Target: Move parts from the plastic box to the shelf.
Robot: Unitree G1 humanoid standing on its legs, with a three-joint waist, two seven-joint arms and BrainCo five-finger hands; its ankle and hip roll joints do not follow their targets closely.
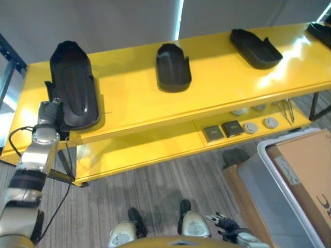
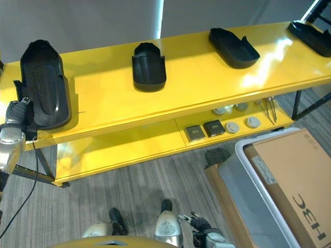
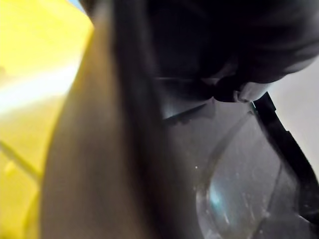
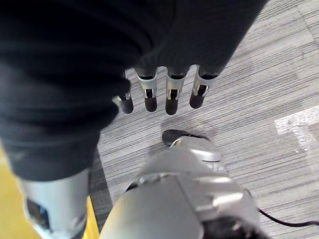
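Observation:
A large black moulded part [image 1: 74, 85] lies on the left end of the yellow shelf's top board [image 1: 129, 103]. My left hand [image 1: 50, 110] is against that part's near left rim, and the left wrist view has the part's dark wall [image 3: 234, 164] right in front of it. Two more black parts [image 1: 173, 67] [image 1: 256, 47] sit farther right on the board, with another [image 1: 320, 31] at the far right end. My right hand [image 4: 169, 94] hangs low over the carpet with straight fingers and holds nothing. The grey plastic box [image 1: 269, 155] stands on the floor at the lower right.
A brown cardboard box [image 1: 305, 165] lies in the plastic box. The shelf's lower board [image 1: 134, 150] carries small square and round pieces [image 1: 232, 128] and some thin tools [image 1: 285, 109]. Grey carpet [image 1: 170, 181] lies in front of the shelf.

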